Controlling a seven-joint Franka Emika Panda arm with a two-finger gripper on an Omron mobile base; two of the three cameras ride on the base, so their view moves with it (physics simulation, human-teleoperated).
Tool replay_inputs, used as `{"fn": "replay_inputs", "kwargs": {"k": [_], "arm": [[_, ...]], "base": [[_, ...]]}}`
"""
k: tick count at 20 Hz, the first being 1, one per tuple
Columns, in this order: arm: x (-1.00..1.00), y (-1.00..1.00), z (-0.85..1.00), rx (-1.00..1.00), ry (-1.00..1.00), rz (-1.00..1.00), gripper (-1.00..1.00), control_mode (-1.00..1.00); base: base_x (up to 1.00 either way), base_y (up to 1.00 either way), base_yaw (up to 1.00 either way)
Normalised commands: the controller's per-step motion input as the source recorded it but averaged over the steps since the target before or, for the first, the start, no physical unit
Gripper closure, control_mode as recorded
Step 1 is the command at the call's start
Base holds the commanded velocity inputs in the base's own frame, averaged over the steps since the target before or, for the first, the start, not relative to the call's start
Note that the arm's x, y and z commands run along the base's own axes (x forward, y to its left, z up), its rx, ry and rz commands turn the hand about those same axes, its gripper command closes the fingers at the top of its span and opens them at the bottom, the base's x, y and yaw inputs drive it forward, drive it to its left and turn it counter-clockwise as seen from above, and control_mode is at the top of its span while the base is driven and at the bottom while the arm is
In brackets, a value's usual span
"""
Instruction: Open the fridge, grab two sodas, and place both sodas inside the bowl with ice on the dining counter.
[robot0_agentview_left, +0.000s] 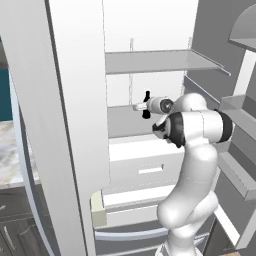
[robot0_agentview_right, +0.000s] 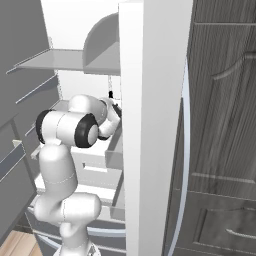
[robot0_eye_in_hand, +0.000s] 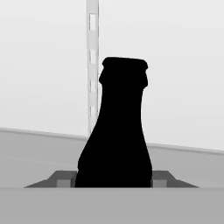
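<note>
Soda, dark near-black bottle (robot0_eye_in_hand: 114, 131), upright on white fridge shelf (robot0_agentview_left: 122, 120), close before rear wall with slotted vertical rail (robot0_eye_in_hand: 92, 65); seen from hand camera centred between both finger tips (robot0_eye_in_hand: 161, 179), each tip tight against its body; gripper (robot0_agentview_left: 146, 105) pinching soda low on body; fridge (robot0_agentview_left: 75, 125) doors swung open to both sides; glass shelf (robot0_agentview_left: 160, 61) above; white drawers (robot0_agentview_left: 150, 167) below arm.

White arm (robot0_agentview_right: 65, 150) rising at lower left, reaching into the open fridge (robot0_agentview_right: 150, 125), whose white door edge is standing upright at frame centre.
</note>
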Motion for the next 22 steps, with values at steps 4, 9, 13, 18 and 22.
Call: {"fn": "replay_inputs", "kwargs": {"k": [4,9,13,18,22], "arm": [[0.02,0.0,0.0,-0.01,0.0,0.0,1.0,-1.0],[0.0,0.0,-0.03,0.0,0.0,0.0,1.0,-1.0],[0.0,0.0,-0.06,0.0,0.0,0.0,1.0,-1.0],[-0.15,0.0,-0.13,-0.02,-0.04,0.0,1.0,-1.0],[-0.7,0.0,-0.04,0.0,-0.18,0.0,1.0,-1.0]], "base": [[0.0,0.0,0.0],[0.0,0.0,0.0],[0.0,0.0,0.0],[0.0,0.0,0.0],[0.0,0.0,0.0]]}}
